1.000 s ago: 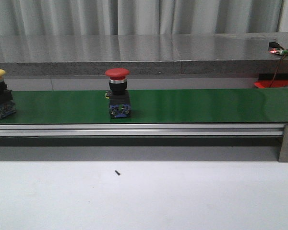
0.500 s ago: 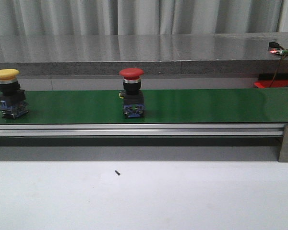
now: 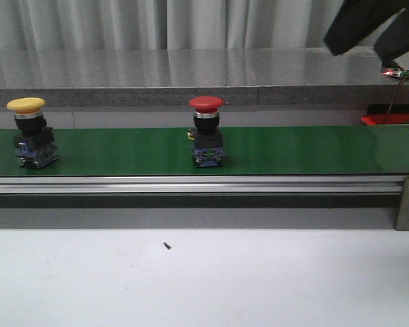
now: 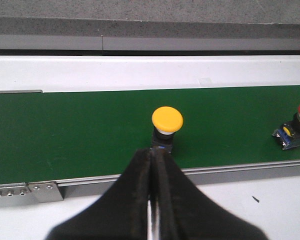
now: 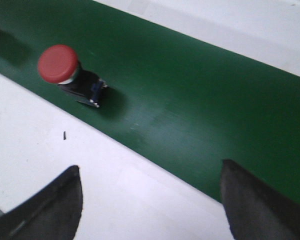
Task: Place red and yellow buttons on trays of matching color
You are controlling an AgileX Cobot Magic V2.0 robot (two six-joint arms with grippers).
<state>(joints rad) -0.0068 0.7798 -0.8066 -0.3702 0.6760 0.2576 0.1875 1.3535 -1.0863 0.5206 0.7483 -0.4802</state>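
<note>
The left pincer [image 4: 154, 220] has its two black fingers pressed together with nothing between them, and it hangs high and well back from the yellow mushroom-head push button [image 4: 167, 120] that stands upright on its dark switch block on the green conveyor belt [image 4: 65, 135]. The right pincer [image 5: 150, 200] is spread wide apart and empty, raised above the white surface [image 5: 120, 185] at the belt's near edge, with the red mushroom-head push button [image 5: 58, 63] ahead of it and off to one side. In the front view the yellow button [image 3: 26, 105] stands near the left end of the belt and the red one [image 3: 206, 103] near the middle, well apart, both caps up; only a dark part of the right arm [image 3: 368, 24] shows at the upper right. Each arm seems paired with the button on its own side. The right pincer's wide spread looks like readiness for a grasp around the red cap or block, while the left would have to part first. No coloured tray can be made out with certainty, so the sorting has not begun.
</note>
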